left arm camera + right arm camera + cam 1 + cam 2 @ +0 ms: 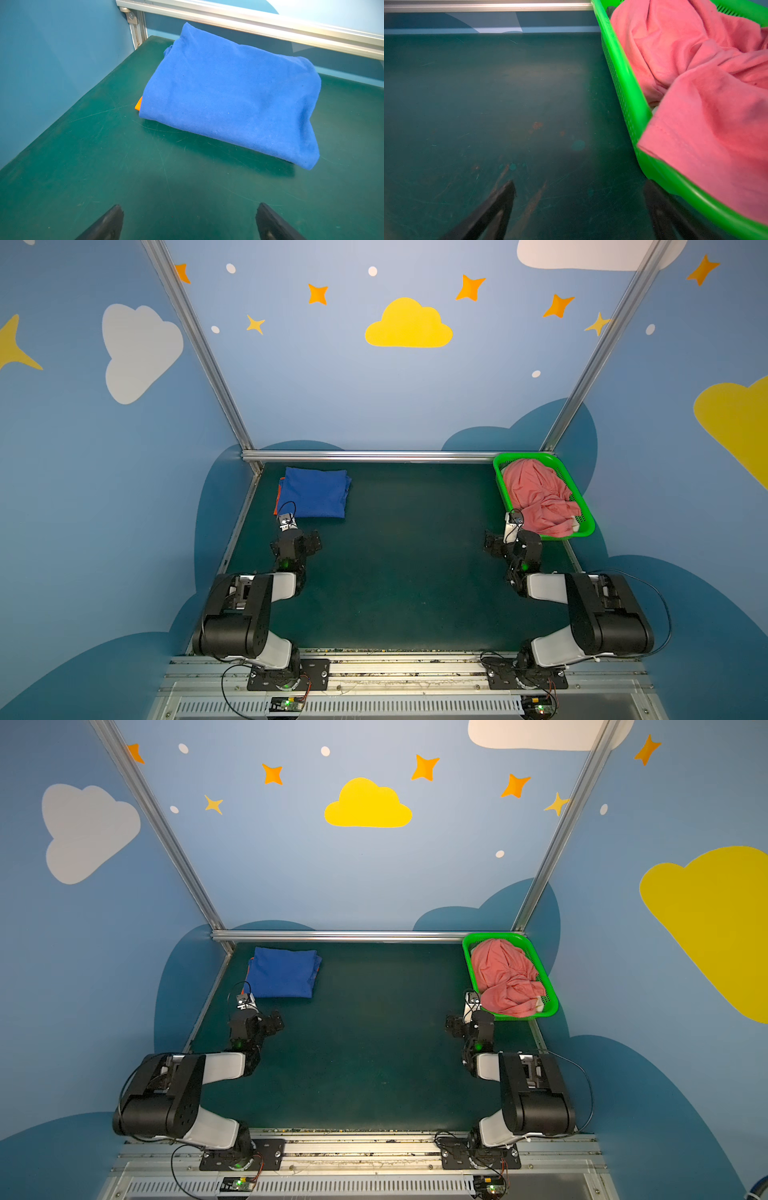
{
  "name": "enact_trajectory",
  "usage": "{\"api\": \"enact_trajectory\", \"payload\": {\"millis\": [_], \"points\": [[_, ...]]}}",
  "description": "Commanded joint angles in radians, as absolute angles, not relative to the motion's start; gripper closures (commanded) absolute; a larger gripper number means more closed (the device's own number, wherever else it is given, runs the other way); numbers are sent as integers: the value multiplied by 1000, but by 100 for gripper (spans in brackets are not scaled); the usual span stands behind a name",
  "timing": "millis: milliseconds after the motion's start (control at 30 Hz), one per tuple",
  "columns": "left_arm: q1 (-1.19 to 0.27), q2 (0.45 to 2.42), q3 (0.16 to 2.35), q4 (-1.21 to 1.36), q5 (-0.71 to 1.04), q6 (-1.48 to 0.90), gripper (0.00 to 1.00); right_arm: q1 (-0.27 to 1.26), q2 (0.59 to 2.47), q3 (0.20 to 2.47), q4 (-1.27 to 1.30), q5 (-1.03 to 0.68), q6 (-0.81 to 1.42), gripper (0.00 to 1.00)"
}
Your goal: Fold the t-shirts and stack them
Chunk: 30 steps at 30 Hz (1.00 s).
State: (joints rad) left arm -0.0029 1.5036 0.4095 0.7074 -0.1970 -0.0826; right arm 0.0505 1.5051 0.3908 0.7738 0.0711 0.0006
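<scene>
A folded royal blue t-shirt (313, 491) (284, 972) (228, 93) lies at the table's back left, with an orange t-shirt's edge (138, 104) (275, 506) peeking out beneath it. A crumpled salmon-pink t-shirt (538, 497) (505, 977) (695, 72) fills the green basket (500, 489) (629, 93) at the back right. A white scrap (575, 524) shows under it at the near corner. My left gripper (286, 524) (189, 207) is open and empty, just short of the blue shirt's near edge. My right gripper (513, 524) (579, 184) is open and empty beside the basket's near left corner.
The dark green table (407, 564) spreads between the two arms. An aluminium rail (374, 456) runs along its back edge, with blue walls close on both sides. The basket's rim (467, 965) stands right next to one right finger (654, 199).
</scene>
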Motion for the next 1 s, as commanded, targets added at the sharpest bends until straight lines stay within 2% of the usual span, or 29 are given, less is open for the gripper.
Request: {"api": "enact_trajectory", "payload": {"millis": [0,100,233,300,467,633,767,967], "points": [[-6,1509,424,719,-210,-74,0,55,1511,408,793,83,6,3],[-6,1497,431,705,-212,-85,0,56,1508,406,799,81,4,3],[-14,1378,547,411,-211,-66,0,74,1459,400,764,69,-27,5],[-33,1310,558,370,-242,-81,0,89,1421,397,741,93,-39,5],[-66,1134,612,237,-177,-153,4,150,1290,465,483,121,-53,7],[-119,1014,761,-20,-153,-249,7,231,1126,524,227,150,-41,8],[-126,979,882,-211,-95,-340,8,243,1057,643,-23,148,12,8],[-126,1031,1074,-453,18,-340,8,211,1096,912,-307,216,47,8]]}}
